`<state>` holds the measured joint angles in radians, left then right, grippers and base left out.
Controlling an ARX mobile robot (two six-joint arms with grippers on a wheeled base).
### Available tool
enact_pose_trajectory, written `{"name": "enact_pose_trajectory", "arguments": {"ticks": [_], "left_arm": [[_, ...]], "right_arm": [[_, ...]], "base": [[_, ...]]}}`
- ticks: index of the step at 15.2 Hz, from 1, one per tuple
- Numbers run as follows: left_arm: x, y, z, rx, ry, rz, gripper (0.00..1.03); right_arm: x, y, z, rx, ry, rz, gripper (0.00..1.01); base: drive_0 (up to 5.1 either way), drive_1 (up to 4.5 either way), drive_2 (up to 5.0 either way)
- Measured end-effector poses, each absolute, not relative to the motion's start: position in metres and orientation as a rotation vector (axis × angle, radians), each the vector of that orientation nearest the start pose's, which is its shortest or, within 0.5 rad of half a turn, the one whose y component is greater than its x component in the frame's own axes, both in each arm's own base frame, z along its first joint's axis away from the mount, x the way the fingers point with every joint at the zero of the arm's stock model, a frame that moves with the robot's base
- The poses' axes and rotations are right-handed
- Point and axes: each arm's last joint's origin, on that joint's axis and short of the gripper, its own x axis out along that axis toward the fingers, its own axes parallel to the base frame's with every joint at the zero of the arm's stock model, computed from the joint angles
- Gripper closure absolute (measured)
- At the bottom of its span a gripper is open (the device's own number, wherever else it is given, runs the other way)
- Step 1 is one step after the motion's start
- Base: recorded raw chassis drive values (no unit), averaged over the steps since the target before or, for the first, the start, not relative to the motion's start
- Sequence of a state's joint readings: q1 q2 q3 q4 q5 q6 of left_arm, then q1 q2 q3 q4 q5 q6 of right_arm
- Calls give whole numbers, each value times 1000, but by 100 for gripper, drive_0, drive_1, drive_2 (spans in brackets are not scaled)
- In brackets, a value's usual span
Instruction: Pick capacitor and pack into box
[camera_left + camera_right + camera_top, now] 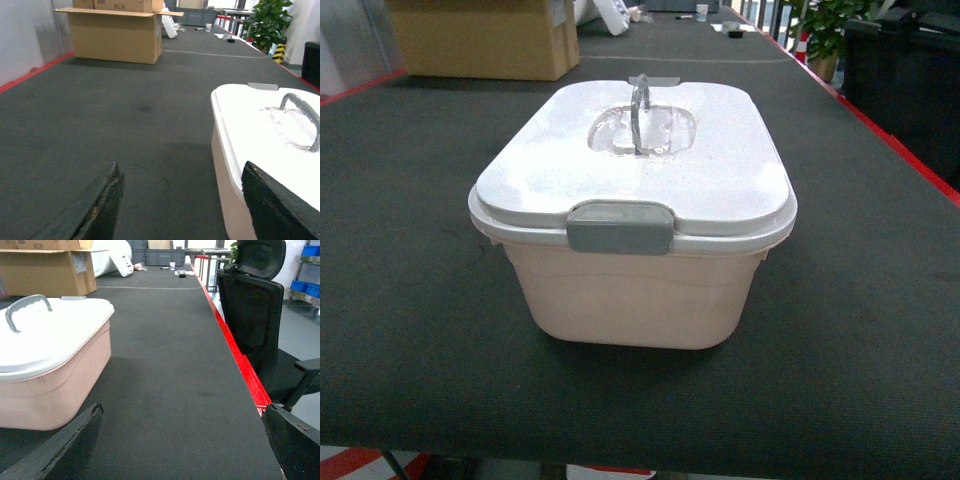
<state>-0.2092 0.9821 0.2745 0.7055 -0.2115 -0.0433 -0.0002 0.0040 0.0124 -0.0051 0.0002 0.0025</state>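
I see the pale pink translucent plastic box (635, 300), white lid (640, 160) latched, on the dark table (410, 330). Left gripper (182, 200) and right gripper (180, 445) jaws spread, empty. Capacitor unseen.

You cannot see inside the box (640, 300): its white lid (720, 170) is on, and the pale walls show nothing of the contents. In the left wrist view the box runs off the right and bottom edges, and only the two dark finger tips of the left tool (182, 210) enter the frame. In the right wrist view the box is cut at the left edge, and the right tool (182, 450) shows just its finger tips (65, 445). Small items (177, 271) far down the counter (165, 365) are too small to identify.
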Motion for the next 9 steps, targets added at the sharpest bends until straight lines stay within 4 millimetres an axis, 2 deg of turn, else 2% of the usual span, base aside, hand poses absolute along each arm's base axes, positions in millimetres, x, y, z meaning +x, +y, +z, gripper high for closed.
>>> {"name": "enact_pose_trajectory", "arguments": {"ticks": [1,3,4,5,8,9], "left_arm": [[180,-26,200,-23,4,7,54],[167,-18,191,-16,12,2,81],[161,-16,188,-17,7,2,93],[157,-13,186,-16,6,2,101],[142,1,178,-15,10,21,101],[138,0,177,-15,6,2,101]], "right_arm": [[97,0,167,2,-3,0,3],[97,0,167,2,-3,0,3],[97,0,167,2,-3,0,3],[97,0,167,2,-3,0,3],[97,0,167,2,-3,-1,3],[97,0,167,2,-3,0,3]], "base": [[0,0,0],[0,0,0],[0,0,0],[0,0,0],[0,0,0],[0,0,0]]}}
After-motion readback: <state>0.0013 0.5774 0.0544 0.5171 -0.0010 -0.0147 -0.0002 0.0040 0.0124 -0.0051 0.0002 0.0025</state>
